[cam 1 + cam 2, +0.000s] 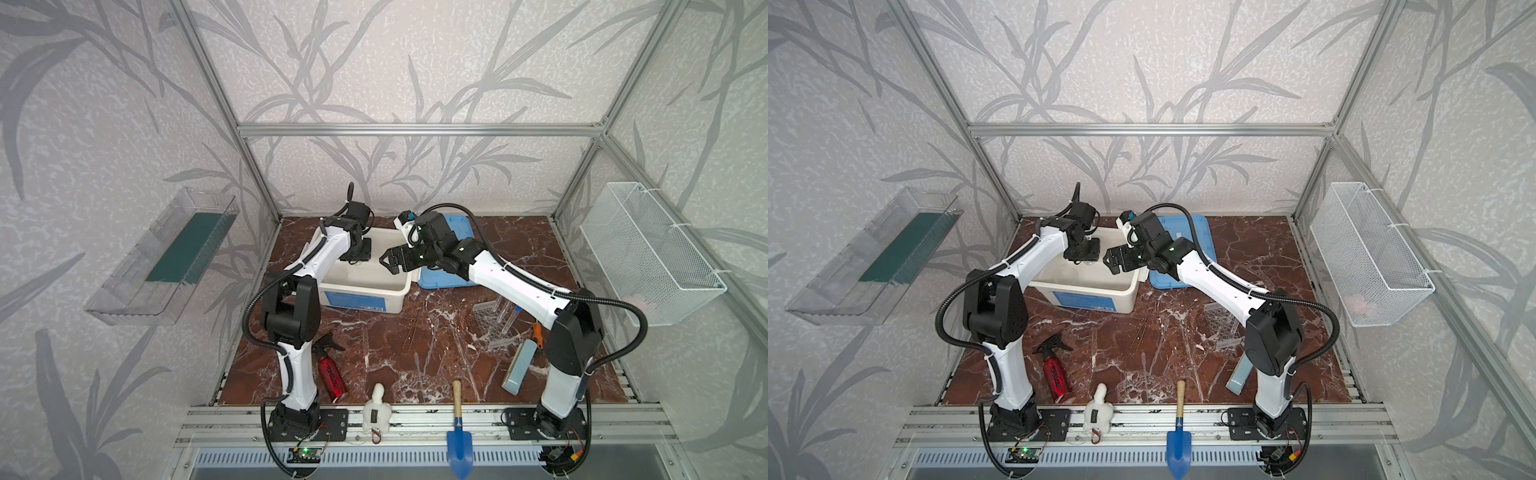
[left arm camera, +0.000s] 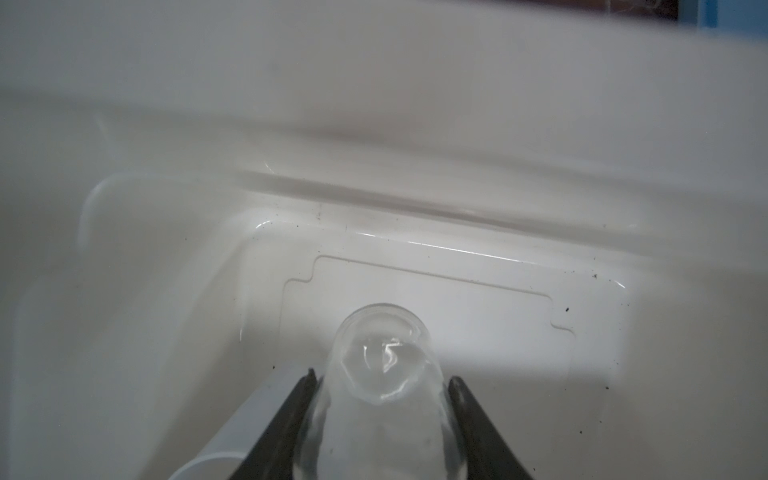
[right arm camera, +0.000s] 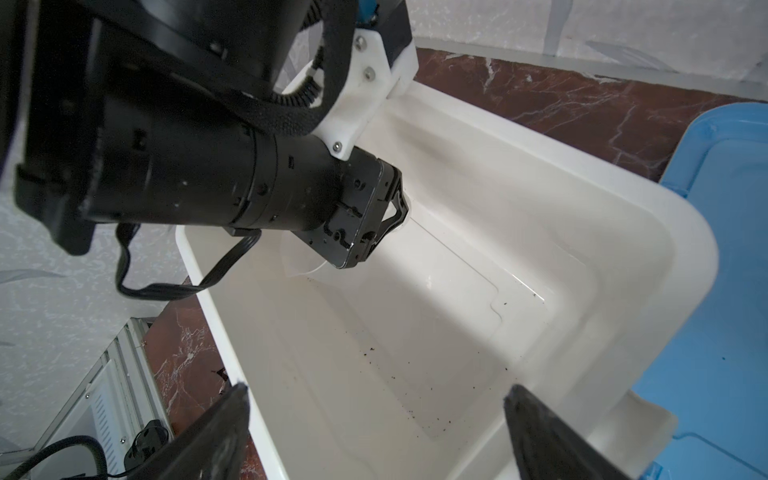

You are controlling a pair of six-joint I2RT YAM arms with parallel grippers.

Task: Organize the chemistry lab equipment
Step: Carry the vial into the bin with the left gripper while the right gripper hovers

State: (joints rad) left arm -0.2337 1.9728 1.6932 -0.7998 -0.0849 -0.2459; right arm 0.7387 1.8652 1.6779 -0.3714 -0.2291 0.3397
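Left end effector [image 2: 381, 376] reaches down into the white bin [image 1: 374, 289] at the back of the desk [image 1: 395, 361], grasping a clear beaker [image 2: 382, 345]. In the left wrist view both dark fingers press its glass wall from opposite sides, and its round base points toward the bin floor. Cannot tell whether the base touches the floor. The right wrist view shows a flared translucent rim on the wrist side of that end effector. Bin floor otherwise bare apart from a translucent white cylindrical vessel and dark specks. Right end effector [image 1: 388, 262] hangs over the bin's right rim, facing the left one, released: its fingers [image 3: 232, 419] stand wide apart with only the bin interior between them. A blue lid [image 1: 440, 280] lies flat just beside the bin, under the right arm. On the right half of the desk, well apart from the bin, sits the clear perforated tube rack [image 1: 494, 320], tilted, with long clear tubes [image 1: 509, 322] lying against it, one blue cap visible. Thin rods [image 1: 411, 332] lie loose on the marble between bin and rack. Red canister [image 1: 331, 376] lies near the left arm base; blue trowel [image 1: 458, 432] rests across the front rail.
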